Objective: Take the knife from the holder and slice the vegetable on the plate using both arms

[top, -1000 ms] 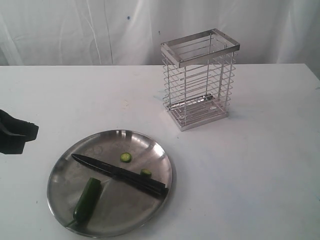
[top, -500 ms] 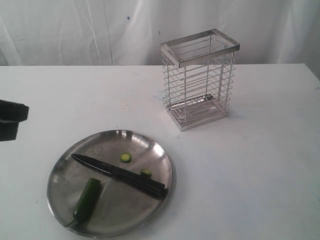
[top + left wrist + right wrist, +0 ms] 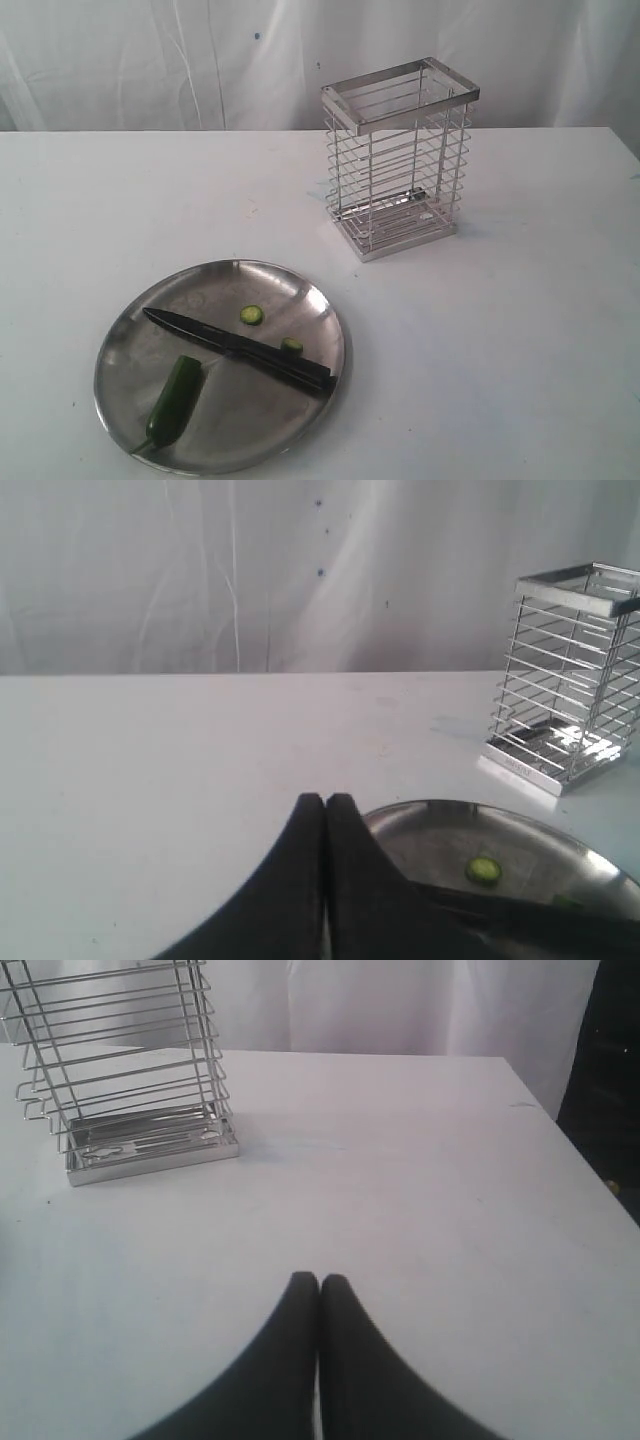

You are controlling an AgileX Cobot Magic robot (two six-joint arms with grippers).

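The steel plate (image 3: 130, 340) lies at the front left of the white table. Across it lies the knife (image 3: 235, 348), its point toward the left. Beside the blade rests the green vegetable (image 3: 175, 400), with two cut discs (image 3: 251, 315) beyond the knife. The wire holder (image 3: 398, 160) stands upright and empty at the back right. Neither arm shows in the exterior view. My left gripper (image 3: 325, 800) is shut and empty, just short of the plate's rim (image 3: 440, 810). My right gripper (image 3: 319, 1280) is shut and empty over bare table, apart from the holder (image 3: 130, 1070).
A white curtain (image 3: 200, 60) hangs behind the table. The table's right edge (image 3: 560, 1120) shows in the right wrist view, with something dark beyond it.
The left arm, seen at the exterior view's left edge before, has drawn back out of that view. Knife, vegetable, plate and holder have not moved.
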